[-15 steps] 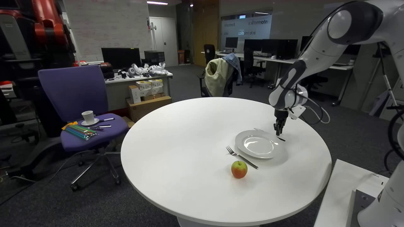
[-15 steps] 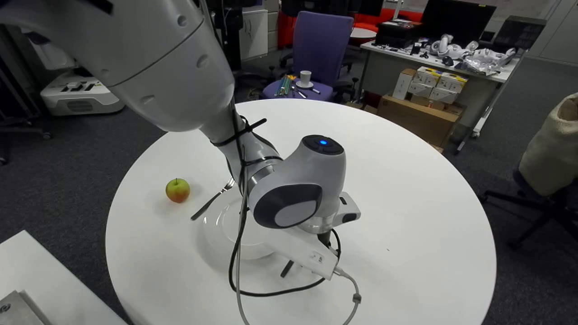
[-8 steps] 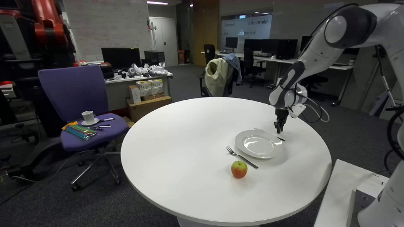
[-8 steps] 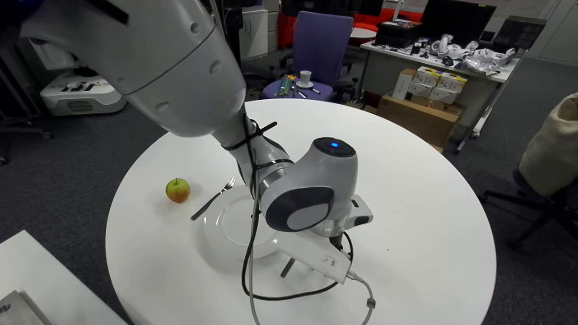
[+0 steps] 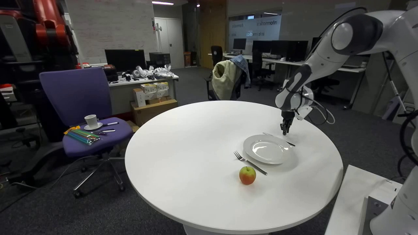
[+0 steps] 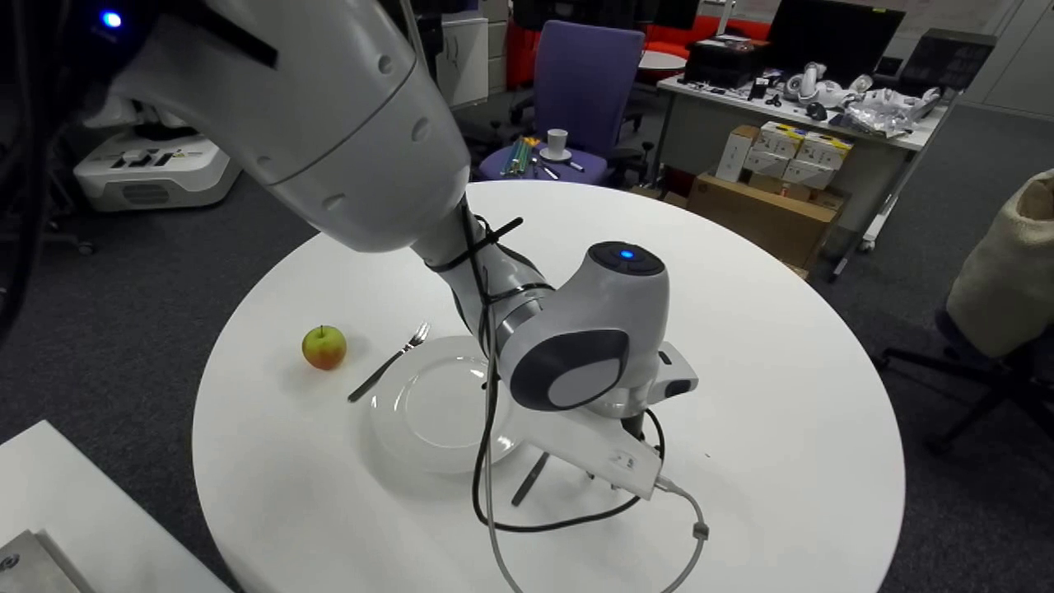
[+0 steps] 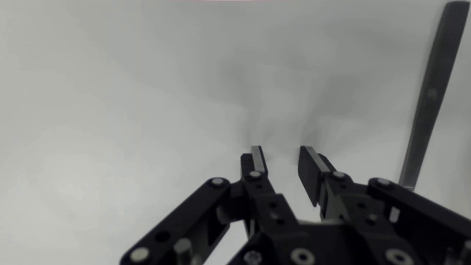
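My gripper is open and empty, its two pads a short gap apart, pointing down over the white table. It also shows in an exterior view, beside the white plate. A piece of cutlery with a dark handle lies along the plate's far side. Its handle stands right of the gripper in the wrist view, apart from the fingers. The handle also shows in an exterior view. The rest of that piece is partly hidden, so its kind is unclear.
A fork lies on the plate's other side, with a red-green apple near it. The round white table has a purple chair beyond, bearing a cup, straws and pens. A cable loops from the wrist.
My gripper has moved off the cutlery's dark handle and away towards the table's far side. The arm has shifted right in an exterior view, uncovering more of the plate. Plate, fork and apple stay put.
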Available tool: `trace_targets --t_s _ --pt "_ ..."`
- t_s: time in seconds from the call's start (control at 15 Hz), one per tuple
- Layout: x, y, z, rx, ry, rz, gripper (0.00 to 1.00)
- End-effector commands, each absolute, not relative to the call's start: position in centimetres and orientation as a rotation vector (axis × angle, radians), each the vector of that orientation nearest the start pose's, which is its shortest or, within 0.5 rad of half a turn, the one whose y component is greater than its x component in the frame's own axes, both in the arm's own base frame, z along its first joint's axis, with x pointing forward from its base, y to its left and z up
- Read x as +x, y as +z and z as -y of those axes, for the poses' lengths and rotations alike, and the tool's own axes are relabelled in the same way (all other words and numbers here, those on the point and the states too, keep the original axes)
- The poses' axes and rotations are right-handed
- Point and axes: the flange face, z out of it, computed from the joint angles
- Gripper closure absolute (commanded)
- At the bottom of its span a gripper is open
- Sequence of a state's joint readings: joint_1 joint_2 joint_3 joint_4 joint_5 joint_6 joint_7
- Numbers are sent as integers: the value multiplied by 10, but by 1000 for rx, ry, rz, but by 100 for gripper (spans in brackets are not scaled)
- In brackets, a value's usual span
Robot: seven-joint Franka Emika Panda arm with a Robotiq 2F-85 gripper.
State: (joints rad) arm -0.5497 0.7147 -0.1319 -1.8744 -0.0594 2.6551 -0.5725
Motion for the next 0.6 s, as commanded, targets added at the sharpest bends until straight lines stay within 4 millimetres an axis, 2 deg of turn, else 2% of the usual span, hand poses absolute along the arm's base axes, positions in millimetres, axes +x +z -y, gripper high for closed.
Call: trace_targets --t_s 0.0,0.53 --pt "516 143 398 -3267 8 -46 66" --pt "538 143 378 -3226 -17 4 68"
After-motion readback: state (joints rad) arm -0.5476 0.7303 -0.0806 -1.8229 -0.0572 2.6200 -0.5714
